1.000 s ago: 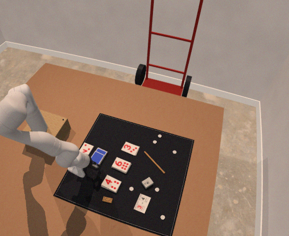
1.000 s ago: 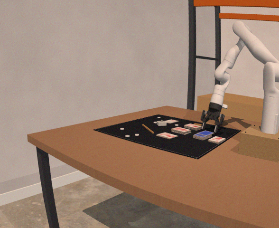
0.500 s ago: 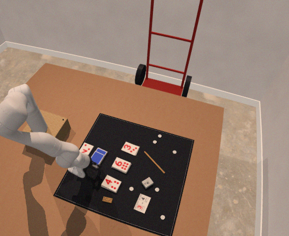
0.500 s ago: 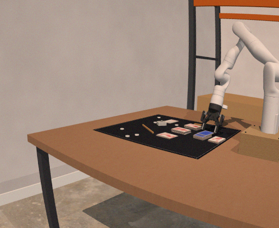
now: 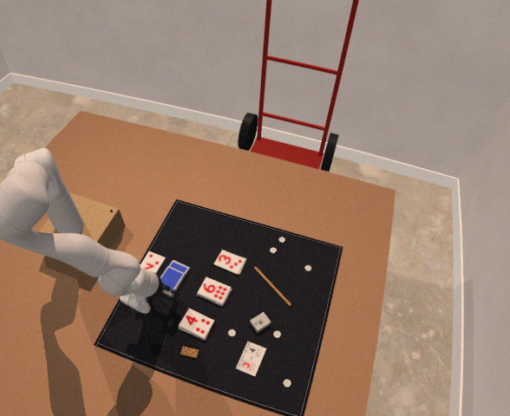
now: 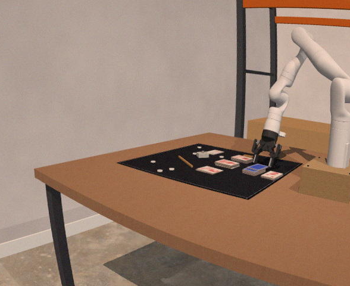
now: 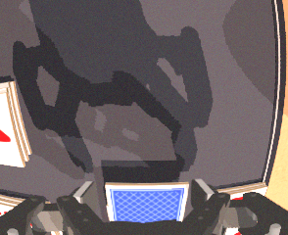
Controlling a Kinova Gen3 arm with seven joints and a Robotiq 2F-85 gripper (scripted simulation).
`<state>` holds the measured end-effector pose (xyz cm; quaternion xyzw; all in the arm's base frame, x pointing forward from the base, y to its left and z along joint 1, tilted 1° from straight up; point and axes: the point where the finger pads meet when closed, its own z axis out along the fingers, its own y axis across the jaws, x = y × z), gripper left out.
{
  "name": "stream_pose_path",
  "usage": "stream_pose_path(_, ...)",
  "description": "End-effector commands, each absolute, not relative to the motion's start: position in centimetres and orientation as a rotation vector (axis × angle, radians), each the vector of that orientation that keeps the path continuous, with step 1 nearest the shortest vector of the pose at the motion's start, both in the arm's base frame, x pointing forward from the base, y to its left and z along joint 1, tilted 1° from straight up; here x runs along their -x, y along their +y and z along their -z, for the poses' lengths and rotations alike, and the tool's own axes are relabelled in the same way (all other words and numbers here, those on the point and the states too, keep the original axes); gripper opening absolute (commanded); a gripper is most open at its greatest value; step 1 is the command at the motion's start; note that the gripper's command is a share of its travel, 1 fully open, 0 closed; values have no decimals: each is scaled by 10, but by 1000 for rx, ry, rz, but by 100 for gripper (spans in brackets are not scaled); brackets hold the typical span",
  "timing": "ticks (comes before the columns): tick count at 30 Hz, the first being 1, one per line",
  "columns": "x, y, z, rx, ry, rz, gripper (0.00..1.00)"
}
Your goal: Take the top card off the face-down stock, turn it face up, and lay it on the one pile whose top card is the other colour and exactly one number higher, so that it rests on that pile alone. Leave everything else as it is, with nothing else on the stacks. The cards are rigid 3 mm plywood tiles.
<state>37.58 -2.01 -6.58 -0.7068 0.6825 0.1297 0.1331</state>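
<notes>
From here the arm [image 5: 80,252] partly covers the red seven [image 5: 153,262]; the wrist view's lower edge cuts off the blue-backed stock [image 7: 146,205]; the guide card's small print [image 5: 251,358] is too blurred to read.

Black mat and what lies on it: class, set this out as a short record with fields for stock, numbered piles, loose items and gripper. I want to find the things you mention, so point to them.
stock: blue-backed, face down [image 5: 173,278] [image 6: 254,170] [image 7: 146,205]
red 3 pile: [image 5: 230,262] [image 6: 209,170]
red 6 pile: [image 5: 213,290] [image 6: 227,163], between the 3 and the 4
red 4 pile: [image 5: 196,323] [image 6: 241,158] [image 7: 2,129], nearest the domino
wooden domino: [image 5: 189,352], on the mat
thin stick: [image 5: 272,286] [image 6: 185,161], lying flat
white discs: six in the top view
gripper: [image 5: 168,293] [image 6: 263,161] [image 7: 143,191], fingers open, holding nothing
</notes>
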Motion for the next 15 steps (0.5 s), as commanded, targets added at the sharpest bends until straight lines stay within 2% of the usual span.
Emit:
stream_pose_path(1,-376,-20,65,2050,1979,-374,85)
stream_pose_path(2,-376,-20,65,2050,1979,-374,85)
stream_pose_path(3,-376,-20,65,2050,1979,-374,73)
stream_pose_path(15,-376,-20,65,2050,1979,-374,73)
